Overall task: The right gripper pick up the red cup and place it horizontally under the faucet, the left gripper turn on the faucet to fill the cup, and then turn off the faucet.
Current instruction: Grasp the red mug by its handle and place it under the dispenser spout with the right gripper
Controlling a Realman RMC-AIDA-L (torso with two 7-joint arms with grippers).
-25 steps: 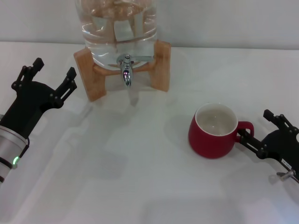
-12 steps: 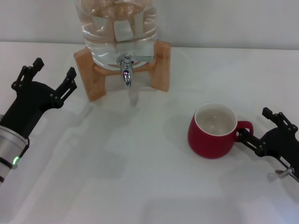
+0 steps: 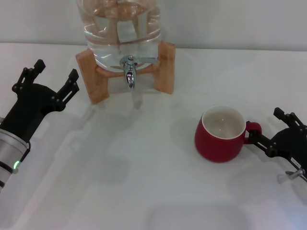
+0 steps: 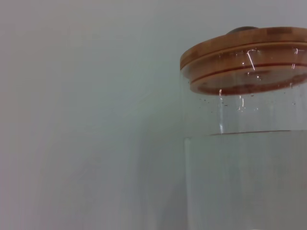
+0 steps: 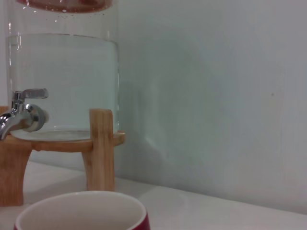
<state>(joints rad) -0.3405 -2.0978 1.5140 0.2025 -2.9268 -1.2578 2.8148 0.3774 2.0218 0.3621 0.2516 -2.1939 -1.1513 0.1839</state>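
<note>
Dark red ceramic, white inside: the red cup (image 3: 220, 135) stands upright on the white table (image 3: 144, 191), at the right of the work area, its mouth facing up and its loop handle pointing toward the robot's right. It sits well apart from the faucet (image 3: 129, 72), nearer the robot and to the right of it. In the right wrist view only the rim of the cup (image 5: 81, 211) shows, with the faucet (image 5: 21, 113) beyond it.

The right gripper (image 3: 264, 135) is at the cup handle. One finger lies along the near side of the handle and touches it; the other finger stands apart on the far side, so the jaws are spread and nothing is clamped.

The faucet is mounted on the clear water jug (image 3: 120, 24), spout pointing down, lever toward the right. The jug rests in a wooden stand (image 3: 165, 67) at the rear of the table and holds water; the left wrist view shows its wooden lid (image 4: 244, 57).

The left gripper (image 3: 45, 76) is at the left of the table, beside the stand, fingers spread wide and holding nothing
</note>
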